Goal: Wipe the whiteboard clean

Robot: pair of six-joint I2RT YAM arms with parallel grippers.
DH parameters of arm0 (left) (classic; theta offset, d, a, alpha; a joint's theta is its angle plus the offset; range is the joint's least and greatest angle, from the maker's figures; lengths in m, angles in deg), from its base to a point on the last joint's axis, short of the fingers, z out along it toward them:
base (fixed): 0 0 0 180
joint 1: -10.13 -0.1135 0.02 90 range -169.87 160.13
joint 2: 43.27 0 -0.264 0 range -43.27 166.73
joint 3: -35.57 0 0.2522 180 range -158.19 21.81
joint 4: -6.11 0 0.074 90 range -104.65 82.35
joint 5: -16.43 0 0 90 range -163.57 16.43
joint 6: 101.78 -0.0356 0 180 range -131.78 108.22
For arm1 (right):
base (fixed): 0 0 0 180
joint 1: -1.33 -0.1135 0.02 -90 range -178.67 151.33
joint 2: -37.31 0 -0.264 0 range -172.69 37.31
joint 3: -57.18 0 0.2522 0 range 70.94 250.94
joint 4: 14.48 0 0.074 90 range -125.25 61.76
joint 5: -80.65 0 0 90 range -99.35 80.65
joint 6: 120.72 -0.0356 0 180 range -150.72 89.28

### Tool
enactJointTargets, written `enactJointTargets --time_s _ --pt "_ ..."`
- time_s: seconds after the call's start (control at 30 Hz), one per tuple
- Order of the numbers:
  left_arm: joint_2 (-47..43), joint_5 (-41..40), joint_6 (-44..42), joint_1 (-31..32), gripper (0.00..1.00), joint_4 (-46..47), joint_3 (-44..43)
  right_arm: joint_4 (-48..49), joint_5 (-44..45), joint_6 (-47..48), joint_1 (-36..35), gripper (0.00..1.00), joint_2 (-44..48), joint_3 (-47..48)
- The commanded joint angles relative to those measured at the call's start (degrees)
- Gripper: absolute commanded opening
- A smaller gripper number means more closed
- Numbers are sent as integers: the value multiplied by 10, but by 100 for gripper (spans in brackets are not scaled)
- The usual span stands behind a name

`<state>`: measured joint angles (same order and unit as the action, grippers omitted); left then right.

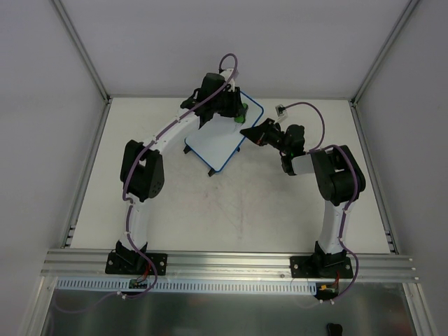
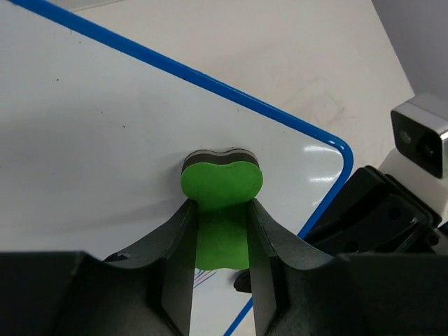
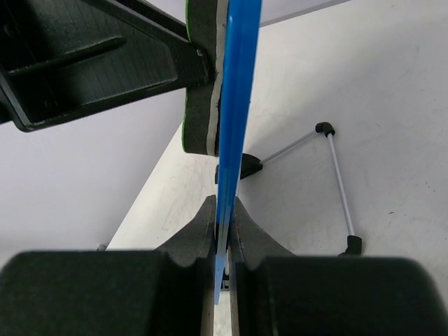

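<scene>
The whiteboard (image 1: 218,140) lies tilted at the back middle of the table, white with a thin blue rim. My left gripper (image 1: 236,106) is shut on the green eraser (image 2: 222,183), whose dark felt side is pressed flat on the whiteboard (image 2: 105,119) near its far right corner. A few faint coloured lines (image 2: 203,277) show just in front of the eraser. My right gripper (image 3: 224,206) is shut on the board's blue rim (image 3: 236,105), seen edge-on. The eraser (image 3: 199,112) and left gripper (image 3: 91,56) sit against the board's left face in the right wrist view.
The board's thin wire stand with black feet (image 3: 337,175) rests on the table under it. White walls with metal posts close in the table at the back and sides. The right wrist camera (image 2: 422,136) sits close beside the board's corner.
</scene>
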<state>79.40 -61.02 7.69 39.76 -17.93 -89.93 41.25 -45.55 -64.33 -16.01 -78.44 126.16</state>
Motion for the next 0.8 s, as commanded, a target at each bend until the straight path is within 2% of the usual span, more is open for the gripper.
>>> enactJointTargets --time_s 0.0,0.17,0.27,0.37,0.53,0.77 --pt "-6 -26 -119 6 0 -4 21 41 -51 48 -25 0 28 0" --pt "-17 -10 -211 6 0 -19 44 39 -51 49 -25 0 29 0" --pt "-30 3 -244 7 0 -22 77 40 -50 49 -25 0 29 0" --pt "-49 -17 -267 8 0 -24 119 40 -50 48 -25 0 30 0" --pt "-71 -56 -281 9 0 -23 189 41 -51 47 -25 0 30 0" --pt "-72 -24 -289 13 0 -22 222 41 -51 47 -26 0 29 0"
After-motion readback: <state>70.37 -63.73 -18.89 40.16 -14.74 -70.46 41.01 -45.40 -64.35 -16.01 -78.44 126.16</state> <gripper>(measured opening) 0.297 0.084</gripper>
